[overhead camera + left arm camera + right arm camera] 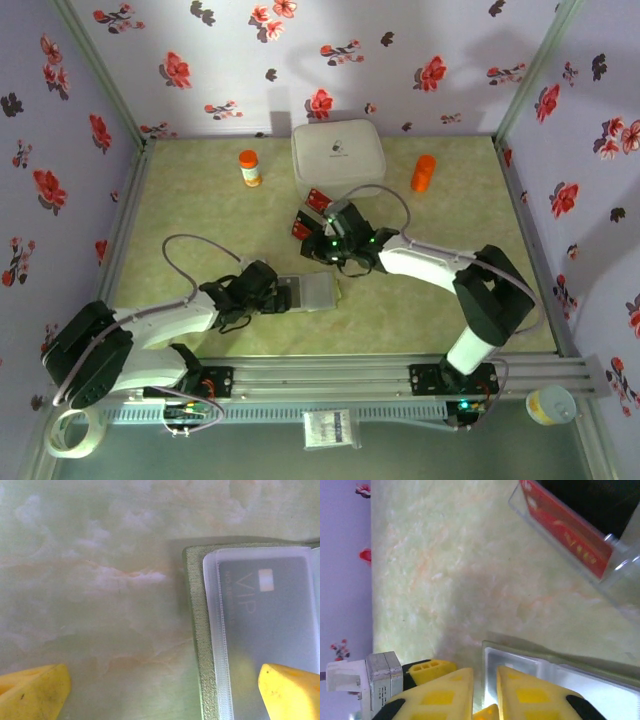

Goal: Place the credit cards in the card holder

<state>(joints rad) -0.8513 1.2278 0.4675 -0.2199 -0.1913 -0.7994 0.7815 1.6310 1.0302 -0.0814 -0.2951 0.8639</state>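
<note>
The olive-green fabric card holder (197, 630), with a dark grey VIP card (270, 605) sleeved inside, lies mid-table. The left gripper (162, 672) straddles its 9 o'clock edge, fingers spread wide. The right gripper (485, 675), at its 1 o'clock, seems barely parted. Red credit cards (565, 530) stand at its 12 o'clock.

Dark VIP card (272, 615) in card holder (196, 630), splayed end effector (165, 695) straddling its edge.
</note>
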